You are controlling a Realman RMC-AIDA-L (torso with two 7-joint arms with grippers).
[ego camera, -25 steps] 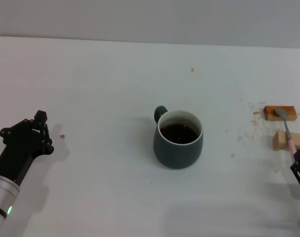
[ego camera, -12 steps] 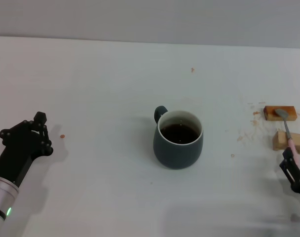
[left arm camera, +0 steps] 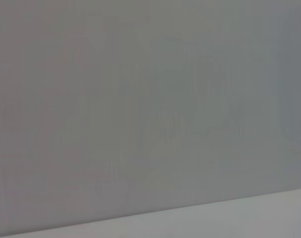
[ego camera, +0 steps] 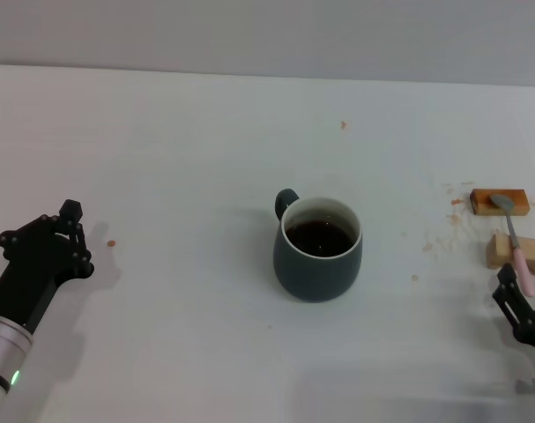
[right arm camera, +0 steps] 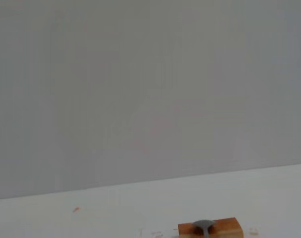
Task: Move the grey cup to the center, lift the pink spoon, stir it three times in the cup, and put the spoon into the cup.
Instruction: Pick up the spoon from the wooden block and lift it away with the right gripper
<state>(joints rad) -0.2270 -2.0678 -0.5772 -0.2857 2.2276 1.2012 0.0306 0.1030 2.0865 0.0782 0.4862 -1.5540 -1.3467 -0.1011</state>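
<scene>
Right claw [ego camera: 519, 304] sat near edge, just short of the pink spoon [ego camera: 516, 248]; it was open. Left claw [ego camera: 51, 245] parked, looked clenched. Spoon, pink handle and grey bowl, bridged two wooden blocks [ego camera: 499, 201]. Grey cup [ego camera: 318, 248], white inside, held dark liquid at tabletop [ego camera: 179, 159] center.

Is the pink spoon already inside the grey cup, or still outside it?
Outside. The pink spoon lies across two wooden blocks, far from the grey cup, which holds only dark liquid.

Probably a lab test bench: bare white table [ego camera: 161, 159] against a plain grey wall [ego camera: 249, 31]
</scene>
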